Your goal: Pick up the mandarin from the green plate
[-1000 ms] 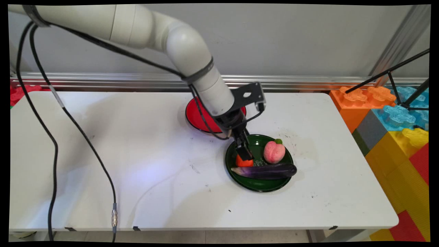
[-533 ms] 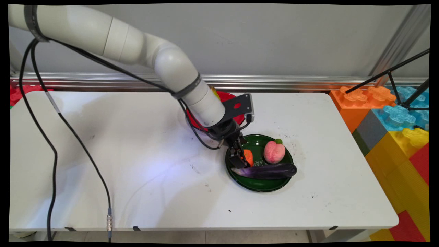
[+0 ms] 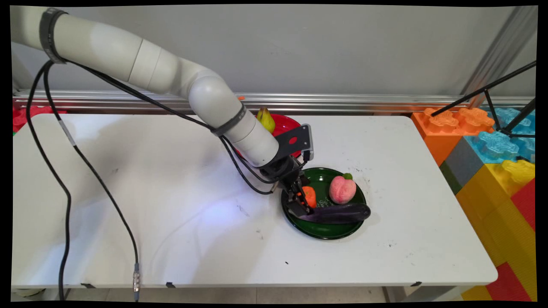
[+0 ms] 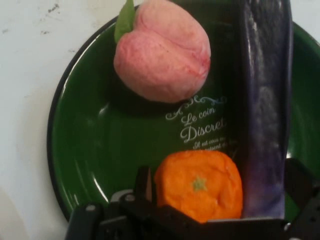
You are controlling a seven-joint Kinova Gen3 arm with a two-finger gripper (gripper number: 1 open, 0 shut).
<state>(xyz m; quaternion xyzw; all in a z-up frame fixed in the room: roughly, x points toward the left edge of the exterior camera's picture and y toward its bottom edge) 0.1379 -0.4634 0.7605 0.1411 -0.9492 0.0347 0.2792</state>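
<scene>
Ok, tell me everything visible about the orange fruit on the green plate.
The orange fruit is a small, round, squashed toy with a matte, foam-like skin and a small green star-shaped calyx on top. It sits on the green plate, its side against the purple eggplant and apart from the pink peach. The pincer straddles it and the eggplant's end, fingers open.

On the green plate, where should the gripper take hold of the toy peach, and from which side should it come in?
Grip the peach across its round middle, coming straight down from above. It sits apart from the orange and eggplant on the green plate, so its flanks look clear; the leaf at one end is probably too thin to hold. The gripper is now at the orange.
</scene>
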